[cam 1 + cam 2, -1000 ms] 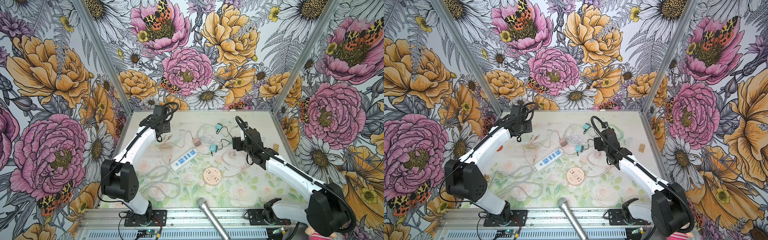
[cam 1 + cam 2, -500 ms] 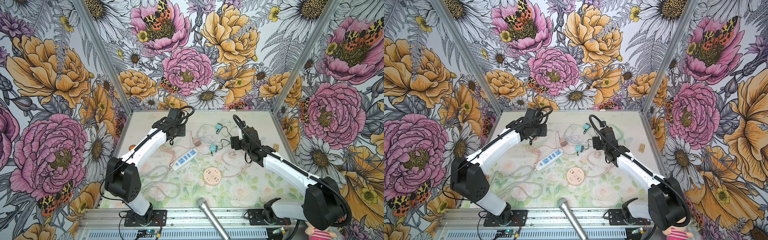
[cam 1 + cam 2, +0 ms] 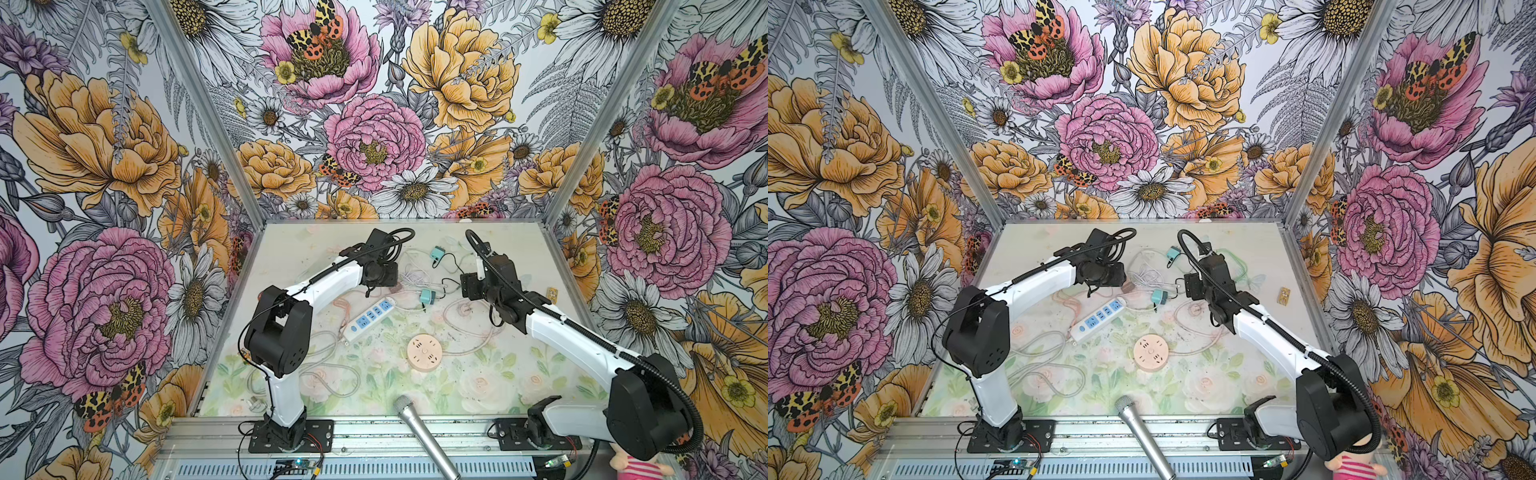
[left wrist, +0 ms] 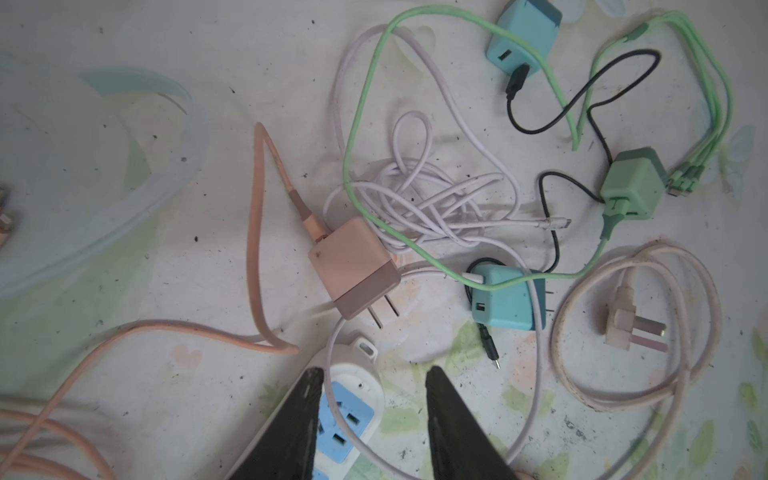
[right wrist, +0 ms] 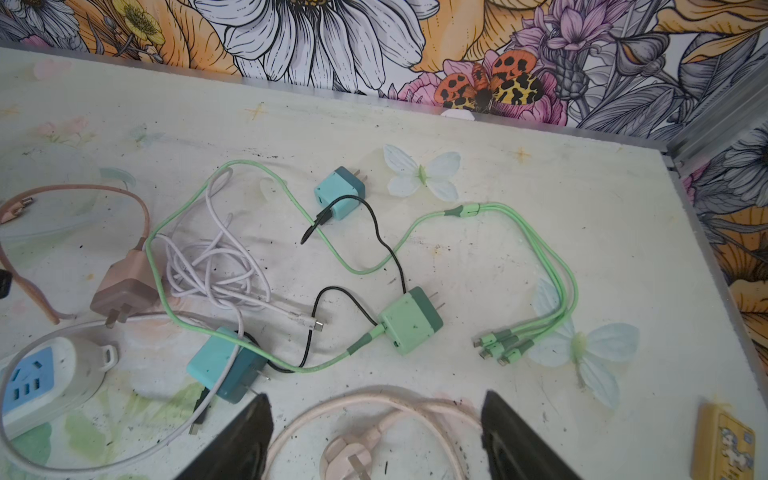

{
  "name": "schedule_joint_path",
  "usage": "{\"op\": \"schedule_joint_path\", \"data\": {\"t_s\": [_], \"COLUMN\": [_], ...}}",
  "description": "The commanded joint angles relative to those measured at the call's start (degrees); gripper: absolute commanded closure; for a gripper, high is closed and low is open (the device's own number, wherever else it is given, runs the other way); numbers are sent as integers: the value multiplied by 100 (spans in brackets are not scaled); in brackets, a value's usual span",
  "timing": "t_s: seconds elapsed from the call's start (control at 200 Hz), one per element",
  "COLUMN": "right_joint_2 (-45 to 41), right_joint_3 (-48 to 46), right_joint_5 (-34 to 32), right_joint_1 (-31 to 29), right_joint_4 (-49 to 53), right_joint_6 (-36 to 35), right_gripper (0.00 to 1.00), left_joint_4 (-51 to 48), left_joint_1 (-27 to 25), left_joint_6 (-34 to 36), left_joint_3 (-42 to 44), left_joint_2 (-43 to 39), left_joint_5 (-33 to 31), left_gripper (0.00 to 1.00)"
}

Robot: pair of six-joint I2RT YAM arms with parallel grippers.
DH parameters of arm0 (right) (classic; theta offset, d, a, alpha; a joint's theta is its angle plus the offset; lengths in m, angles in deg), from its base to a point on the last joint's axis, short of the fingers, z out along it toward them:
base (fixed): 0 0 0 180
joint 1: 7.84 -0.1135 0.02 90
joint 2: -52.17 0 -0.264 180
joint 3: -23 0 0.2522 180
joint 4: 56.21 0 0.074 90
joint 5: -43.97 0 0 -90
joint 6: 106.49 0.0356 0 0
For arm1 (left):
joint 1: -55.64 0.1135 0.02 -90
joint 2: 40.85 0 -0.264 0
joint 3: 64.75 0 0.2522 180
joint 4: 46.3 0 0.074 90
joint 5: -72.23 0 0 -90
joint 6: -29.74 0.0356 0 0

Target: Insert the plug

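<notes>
Power strip lies mid-table, its end partly hidden behind the left gripper fingers; jaws part-open, empty, above it. Pink charger lies just beyond, prongs toward the strip, not inserted. Right gripper is spread wide, empty, over the three-pin plug, which is cut off at the frame edge. Both grippers' fingertips are hidden in both top views.

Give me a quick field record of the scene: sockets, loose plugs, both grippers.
strip: white power strip with blue sockets, lying flat, visible sockets empty
hub: peach round socket, nothing plugged in
charger: pink cube charger, two prongs, loose beside strip's end
left gripper: open, empty, above strip's end
right gripper: open, empty, over pale pink three-pin plug
</notes>
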Motion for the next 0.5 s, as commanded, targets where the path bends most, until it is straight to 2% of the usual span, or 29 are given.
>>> {"op": "schedule_joint_path", "data": {"t_s": [0.0, 0.495], "right_joint_2": [131, 269], "right_joint_3": [95, 66], "right_joint_5": [5, -15], "right_joint_1": [-34, -38], "right_joint_4": [-130, -135], "right_joint_6": [-6, -48], "right_gripper": [21, 20], "left_joint_4": [185, 192], "left_joint_1": [-10, 116], "left_joint_6": [-182, -860], "left_joint_3": [-150, -410], "left_joint_2": [124, 850], "left_joint_5": [356, 231], "left_gripper": [55, 40]}}
